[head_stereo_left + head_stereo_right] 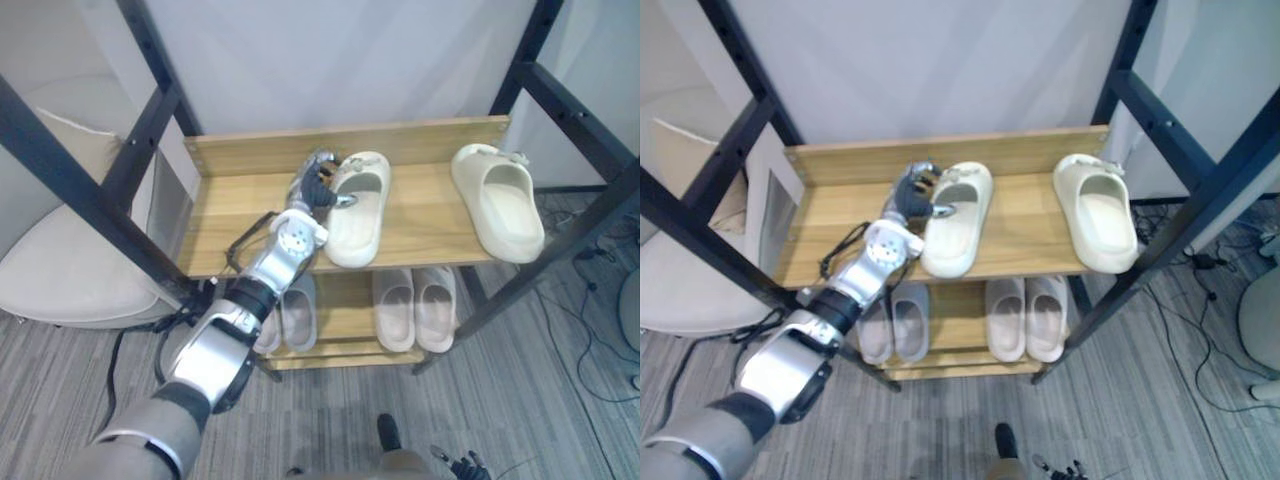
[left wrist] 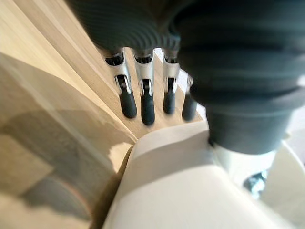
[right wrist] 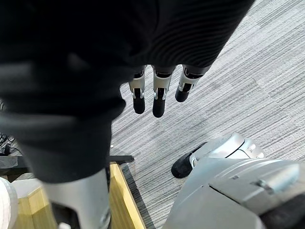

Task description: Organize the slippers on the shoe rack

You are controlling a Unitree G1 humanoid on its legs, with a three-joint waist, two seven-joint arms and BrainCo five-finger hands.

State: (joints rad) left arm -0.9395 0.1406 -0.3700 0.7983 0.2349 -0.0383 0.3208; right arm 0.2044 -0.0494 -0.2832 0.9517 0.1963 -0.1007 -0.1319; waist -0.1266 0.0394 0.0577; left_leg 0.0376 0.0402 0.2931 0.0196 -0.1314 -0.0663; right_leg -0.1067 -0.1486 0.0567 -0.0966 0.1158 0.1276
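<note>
So we're looking down at the rack and we're guessing we're around halfway. The lower shelf is looking sorted already: a grey pair at 9 o'clock and a beige pair at 3 o'clock, each sitting side by side.

The top shelf is where the work's happening. Two cream slippers are lying there, well apart. The left slipper is sitting near the middle with its heel drifting toward 7 o'clock. The right slipper is off at 3 o'clock near the shelf's end, with its heel slanting toward 5 o'clock.

The left hand is working on the left slipper from its 9 o'clock side. The fingers are running nearly level along the outer wall, and the thumb is hooking into the foot opening. So we're calling it a pinch still closing on that side wall, though the contact itself is hard to see.

The right hand is hanging low over the carpet with its fingers loose and holding nothing.

What's left, we're thinking: getting those two cream ones together as a straight, matching pair.
</note>
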